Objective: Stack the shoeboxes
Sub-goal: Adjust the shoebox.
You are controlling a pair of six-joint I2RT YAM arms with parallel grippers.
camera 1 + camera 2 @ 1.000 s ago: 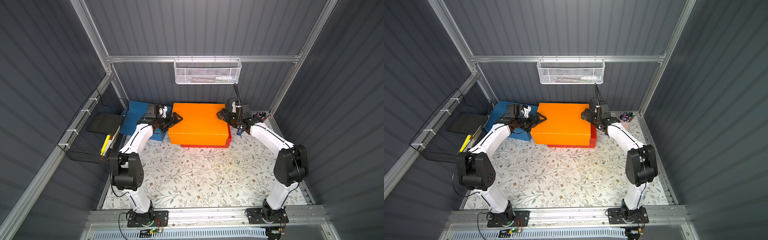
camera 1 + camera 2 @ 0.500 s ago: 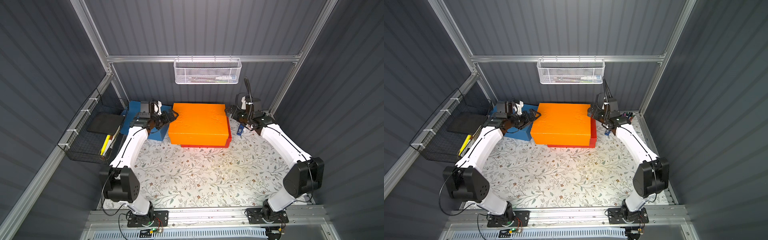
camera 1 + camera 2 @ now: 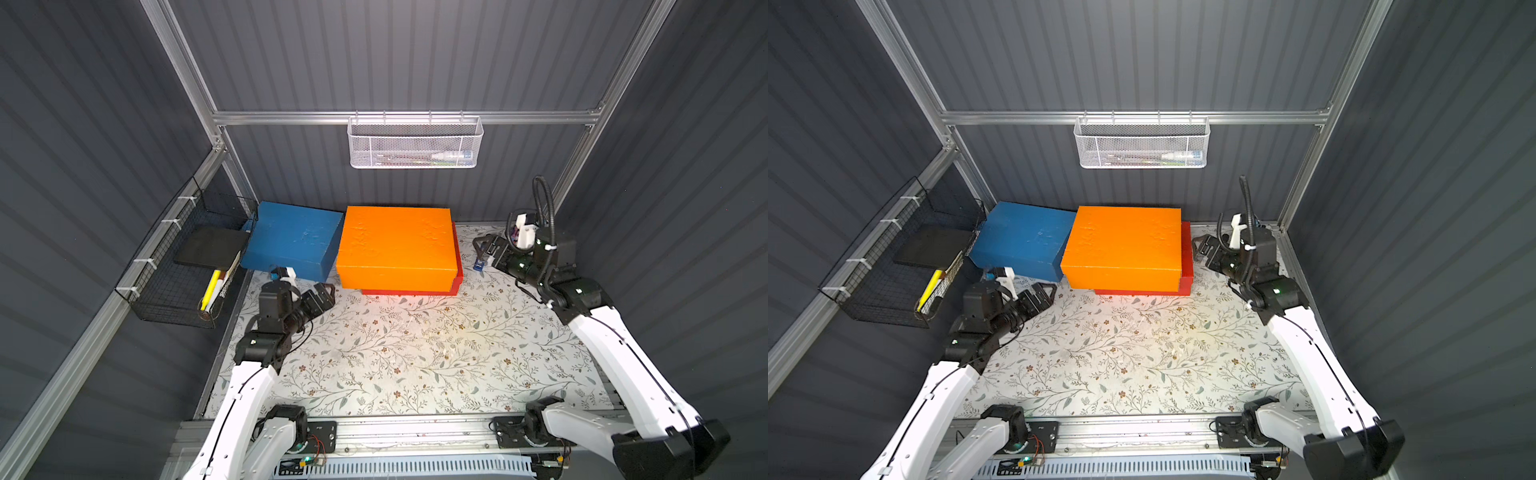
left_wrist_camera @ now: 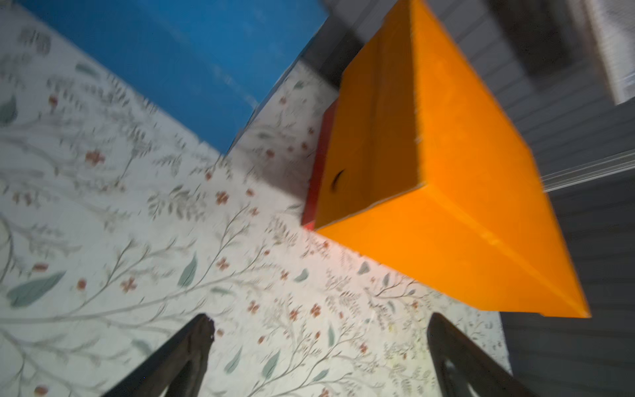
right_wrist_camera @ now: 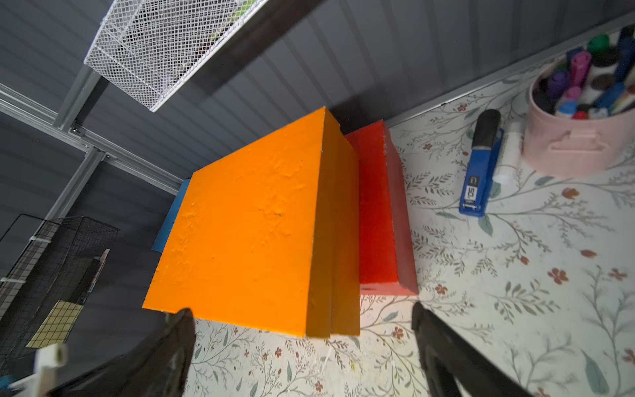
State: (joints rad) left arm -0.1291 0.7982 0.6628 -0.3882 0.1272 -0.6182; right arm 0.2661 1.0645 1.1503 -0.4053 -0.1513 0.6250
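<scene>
Solid orange box (image 3: 395, 245) on a red box (image 3: 457, 266), a blue box (image 3: 291, 239) at centre left. White tabletop (image 3: 415, 353) printed with grey-green leafy sprigs and small red-brown flowers. Dark grey ribbed walls (image 3: 374, 54).

Orange shoebox (image 3: 395, 245) sits on red shoebox (image 3: 456, 266) — blue shoebox (image 3: 291, 239) just left.

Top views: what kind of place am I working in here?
Probably a mock storage shed or closet set up as a robot cell: ribbed dark wall panels on an aluminium frame, wire baskets hung on the walls, and shoeboxes on a floral-lined floor.
</scene>
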